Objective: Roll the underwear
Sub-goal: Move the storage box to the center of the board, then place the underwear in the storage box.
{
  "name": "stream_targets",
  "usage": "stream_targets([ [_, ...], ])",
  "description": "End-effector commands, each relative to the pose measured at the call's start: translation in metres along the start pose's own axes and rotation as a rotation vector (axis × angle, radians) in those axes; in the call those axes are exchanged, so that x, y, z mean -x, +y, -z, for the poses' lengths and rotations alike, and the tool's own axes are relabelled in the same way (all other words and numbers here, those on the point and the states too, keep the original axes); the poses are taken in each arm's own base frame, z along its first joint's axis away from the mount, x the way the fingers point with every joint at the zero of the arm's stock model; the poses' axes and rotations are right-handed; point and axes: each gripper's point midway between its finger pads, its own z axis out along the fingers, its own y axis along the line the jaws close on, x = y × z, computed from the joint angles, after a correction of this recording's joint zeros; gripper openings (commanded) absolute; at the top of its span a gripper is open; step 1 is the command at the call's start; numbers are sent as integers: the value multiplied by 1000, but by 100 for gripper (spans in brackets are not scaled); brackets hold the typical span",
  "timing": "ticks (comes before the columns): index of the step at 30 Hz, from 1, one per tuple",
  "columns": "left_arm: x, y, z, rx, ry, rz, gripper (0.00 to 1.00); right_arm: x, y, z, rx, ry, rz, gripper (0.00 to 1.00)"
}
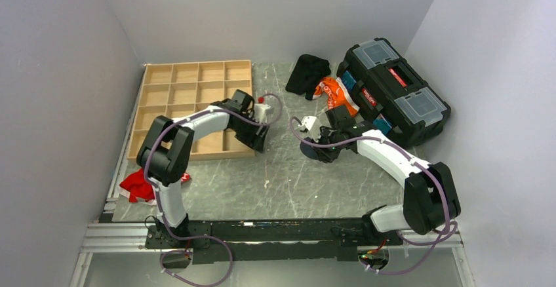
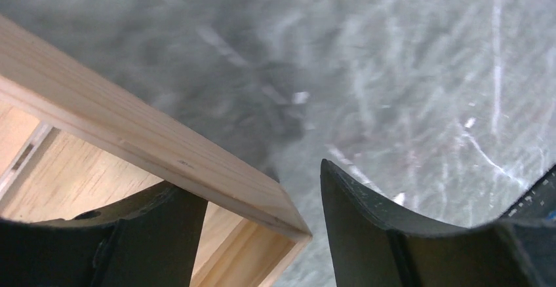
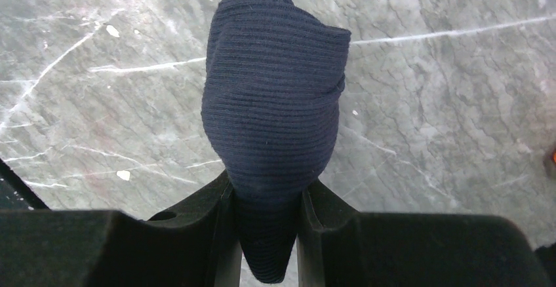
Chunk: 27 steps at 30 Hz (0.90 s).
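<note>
A navy ribbed pair of underwear (image 3: pixel 275 103), bunched into a tight roll, is pinched between the fingers of my right gripper (image 3: pixel 265 198), just above the marble table. In the top view the right gripper (image 1: pixel 326 148) is at the table's middle with the dark bundle (image 1: pixel 319 156) at its tip. My left gripper (image 1: pixel 259 141) is open at the near right corner of the wooden compartment tray (image 1: pixel 197 90). In the left wrist view the left gripper (image 2: pixel 259 182) straddles the tray's corner wall (image 2: pixel 164 149), one finger inside and one outside.
A black garment (image 1: pixel 307 74) and an orange garment (image 1: pixel 337 94) lie at the back, next to a black toolbox (image 1: pixel 393 90) on the right. A red garment (image 1: pixel 138 185) lies at the near left, by the table edge.
</note>
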Motion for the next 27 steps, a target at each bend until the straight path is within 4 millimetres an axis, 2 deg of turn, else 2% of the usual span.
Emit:
stream_targets([
  [1, -50, -83, -23, -197, 184, -52, 66, 18, -18, 11, -33, -72, -28, 0],
  [5, -64, -108, -28, -227, 228, -107, 66, 15, -30, 17, -58, -84, -70, 0],
  [8, -68, -119, -28, -242, 232, -127, 67, 15, -41, 22, -80, -96, -110, 0],
  [12, -62, -124, -21, -244, 190, -145, 70, 13, -63, 29, -125, -108, -169, 0],
  [14, -55, -125, -15, -234, 155, -166, 73, 20, -76, 32, -143, -118, -187, 0],
  [17, -38, -124, -1, -214, 85, -206, 76, 40, -93, 35, -148, -137, -193, 0],
  [22, -4, -112, 35, -157, -52, -290, 86, 88, -137, 39, -192, -172, -184, 0],
  [25, 14, -100, 60, -150, -136, -301, 88, 113, -167, 25, -212, -157, -181, 0],
  [27, 23, -85, 76, -123, -182, -290, 88, 127, -185, 9, -210, -148, -193, 0],
])
